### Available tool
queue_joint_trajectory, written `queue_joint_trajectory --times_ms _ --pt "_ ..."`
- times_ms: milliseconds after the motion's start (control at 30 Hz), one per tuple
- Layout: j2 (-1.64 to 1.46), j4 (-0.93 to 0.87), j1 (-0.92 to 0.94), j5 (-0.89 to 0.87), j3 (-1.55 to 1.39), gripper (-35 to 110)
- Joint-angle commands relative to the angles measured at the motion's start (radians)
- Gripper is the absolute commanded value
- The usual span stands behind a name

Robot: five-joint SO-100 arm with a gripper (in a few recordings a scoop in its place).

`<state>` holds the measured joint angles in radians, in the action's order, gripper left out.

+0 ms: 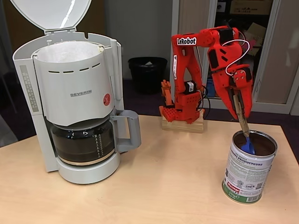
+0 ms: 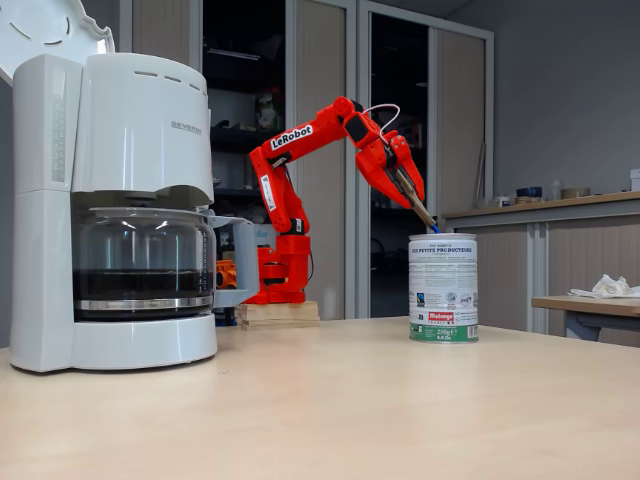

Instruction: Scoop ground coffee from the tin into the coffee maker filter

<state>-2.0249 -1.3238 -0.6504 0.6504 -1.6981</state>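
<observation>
Clamped on a wooden-handled blue scoop (image 1: pixel 247 145), the red claw (image 1: pixel 239 112) dips into the shiny labelled tin (image 1: pixel 248 173) at four o'clock from the white filter (image 1: pixel 65 51); a tilted lift could spill grounds.

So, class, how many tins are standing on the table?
1. The tin stands at the table's right side in both fixed views, below the gripper, which holds a scoop dipped into it.
</observation>
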Motion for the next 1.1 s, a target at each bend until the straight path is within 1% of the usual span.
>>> queue_joint_trajectory --times_ms 0,100,200,400,633,833,1067 --pt "0.003 -0.06 -0.009 0.133 0.061 0" --pt "0.032 -0.129 -0.008 0.245 0.114 0" --pt "0.06 -0.196 0.0 0.321 0.167 0" --pt "0.115 -0.244 0.015 0.41 0.216 0" --pt "0.158 -0.19 0.028 0.413 0.238 0" --pt "0.241 -0.196 0.031 0.41 0.325 0" --pt "0.279 -0.179 -0.008 0.397 0.327 0"
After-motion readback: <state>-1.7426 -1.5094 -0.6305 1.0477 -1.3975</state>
